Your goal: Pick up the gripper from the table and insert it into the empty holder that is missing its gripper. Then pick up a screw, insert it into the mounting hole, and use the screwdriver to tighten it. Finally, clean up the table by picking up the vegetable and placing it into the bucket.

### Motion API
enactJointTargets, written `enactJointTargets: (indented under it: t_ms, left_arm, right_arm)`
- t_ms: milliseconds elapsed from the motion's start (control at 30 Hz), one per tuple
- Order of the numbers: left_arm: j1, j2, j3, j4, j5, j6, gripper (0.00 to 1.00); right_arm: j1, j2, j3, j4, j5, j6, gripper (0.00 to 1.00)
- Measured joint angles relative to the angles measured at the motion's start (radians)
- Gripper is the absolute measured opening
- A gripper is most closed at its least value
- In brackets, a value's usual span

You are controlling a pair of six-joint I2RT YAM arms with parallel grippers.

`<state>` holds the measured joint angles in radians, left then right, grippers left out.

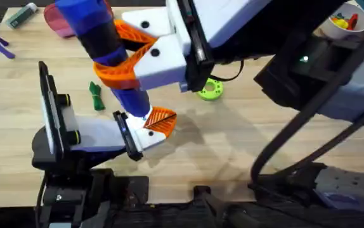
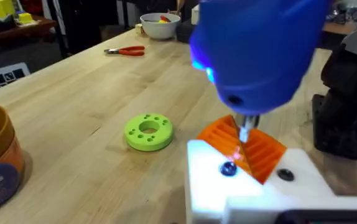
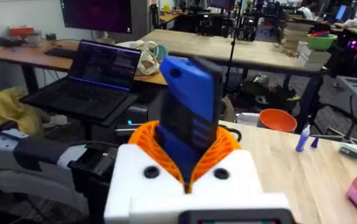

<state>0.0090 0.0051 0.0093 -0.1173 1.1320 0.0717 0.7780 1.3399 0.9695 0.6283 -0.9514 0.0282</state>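
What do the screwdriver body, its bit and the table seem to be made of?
Screwdriver: looks like smooth blue plastic with a soft sheen. Its bit: thin, grey and shiny, probably metal. Table: pale wood or wood-look laminate, with visible grain lines and a matte finish.

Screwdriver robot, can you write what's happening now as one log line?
step: tightening screw | right gripper: shut on screwdriver | bit: over orange wedge | vegetable: on table

Light wooden table (image 1: 245, 145) — on it the vegetable (image 1: 96, 96), green disc (image 1: 210, 90), pliers (image 2: 125, 51).
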Motion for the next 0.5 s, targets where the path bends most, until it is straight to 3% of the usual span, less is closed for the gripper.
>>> enactJointTargets:
  t_ms: [500]
  left_arm:
    - [0.000,0.000,0.000,0.000,0.000,0.000,0.008]
  right_arm:
    - [0.006,0.000,0.000,0.000,0.000,0.000,0.025]
